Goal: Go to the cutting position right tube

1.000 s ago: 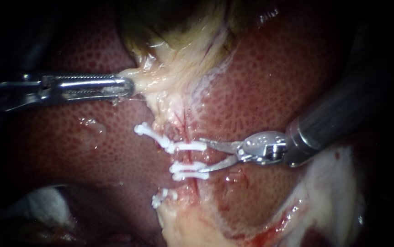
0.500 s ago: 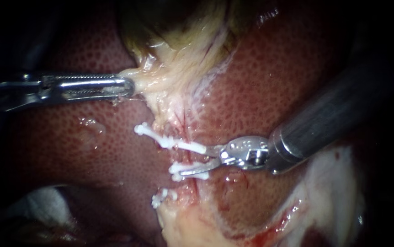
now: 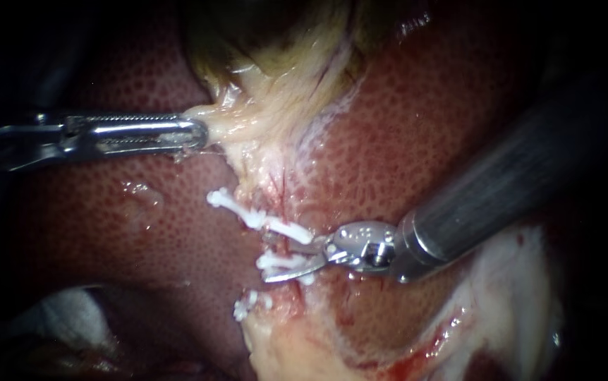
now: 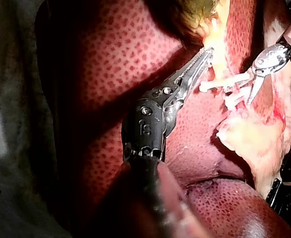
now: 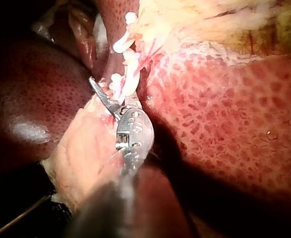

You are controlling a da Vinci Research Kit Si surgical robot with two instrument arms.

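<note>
Between the open jaws of the right instrument [image 3: 279,259], the right tube [image 3: 286,204] is mostly hidden. White clips [image 3: 286,229] cross it just above the upper blade and more lie against the lower blade. Only a thin red strand shows, running away from the jaws toward the gallbladder [image 3: 276,63]. Whether either blade touches the tube cannot be told; a clear gap stands between them and they grip nothing. From the right wrist camera only one curved blade shows, its tip beside the clips, and the other is out of sight behind them.

The left instrument [image 3: 202,132] lies well apart from those blades. Its own jaws are closed on the pale tissue [image 3: 230,116] under the gallbladder, whose edge is drawn to a point at their tip. Behind these jaws the shaft fades into darkness and is cut off at the edge of view. The right shaft likewise darkens behind its wrist.

Pale tissue and white clips lie between the two instruments, and bare liver spreads on beyond the right blades. Beneath the right instrument's wrist a pale flap [image 3: 523,282], streaked with red, lies close. One more clip sits just past the lower blade's tip. Far beneath the left jaws a whitish patch [image 3: 64,310] sits in shadow, too dim to identify.
</note>
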